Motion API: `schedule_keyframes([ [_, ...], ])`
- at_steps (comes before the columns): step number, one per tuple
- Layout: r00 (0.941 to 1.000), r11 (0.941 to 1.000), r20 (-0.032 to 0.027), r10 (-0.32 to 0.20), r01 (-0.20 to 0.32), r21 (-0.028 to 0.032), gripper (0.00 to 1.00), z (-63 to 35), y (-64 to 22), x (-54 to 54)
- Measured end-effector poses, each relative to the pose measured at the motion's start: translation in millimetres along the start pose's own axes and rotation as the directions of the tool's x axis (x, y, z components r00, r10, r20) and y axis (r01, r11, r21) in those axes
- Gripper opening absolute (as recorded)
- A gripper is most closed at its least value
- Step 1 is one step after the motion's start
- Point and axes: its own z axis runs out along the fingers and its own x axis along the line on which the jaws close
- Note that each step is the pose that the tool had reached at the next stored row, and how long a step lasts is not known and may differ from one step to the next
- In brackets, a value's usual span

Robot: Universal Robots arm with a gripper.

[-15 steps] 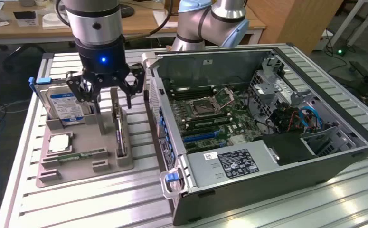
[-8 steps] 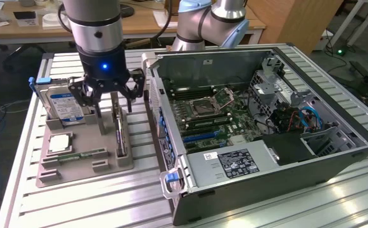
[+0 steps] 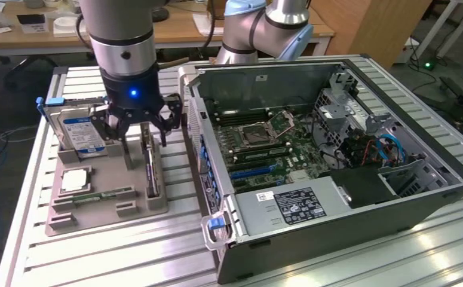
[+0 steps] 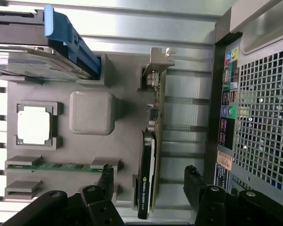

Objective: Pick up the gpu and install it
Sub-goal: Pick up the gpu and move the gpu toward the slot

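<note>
The gpu [image 3: 150,170] stands on its long edge in a slot at the near right of the grey parts holder [image 3: 107,210]. It is a thin card with a black cooler and a metal bracket at its far end. My gripper [image 3: 143,139] hangs just above its far half, open and holding nothing. In the wrist view the gpu [image 4: 148,162] runs between my two black fingers [image 4: 194,181], one on each side with a gap to the card, and my gripper [image 4: 149,181] stays open. The open computer case [image 3: 335,149] lies to the exterior view's right, its motherboard [image 3: 263,149] exposed.
The holder also carries a hard drive with a blue label [image 3: 83,134], a processor chip [image 3: 76,179] and a memory stick [image 3: 104,195]. The case's rear panel [image 4: 254,117] sits close beside the gpu. A second robot arm [image 3: 263,30] and a desk stand behind the slatted table [image 3: 95,257].
</note>
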Motion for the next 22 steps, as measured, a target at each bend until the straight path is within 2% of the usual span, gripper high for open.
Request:
schedule_keyframes([
  [6, 1.0000, 1.0000, 0.0002, 0.000, 0.000, -0.0018, 0.71, 8.6, -0.2, 0.1],
  [22, 1.0000, 1.0000, 0.0000, 0.002, -0.002, -0.0017, 0.71, 35.9, 0.8, 0.4],
])
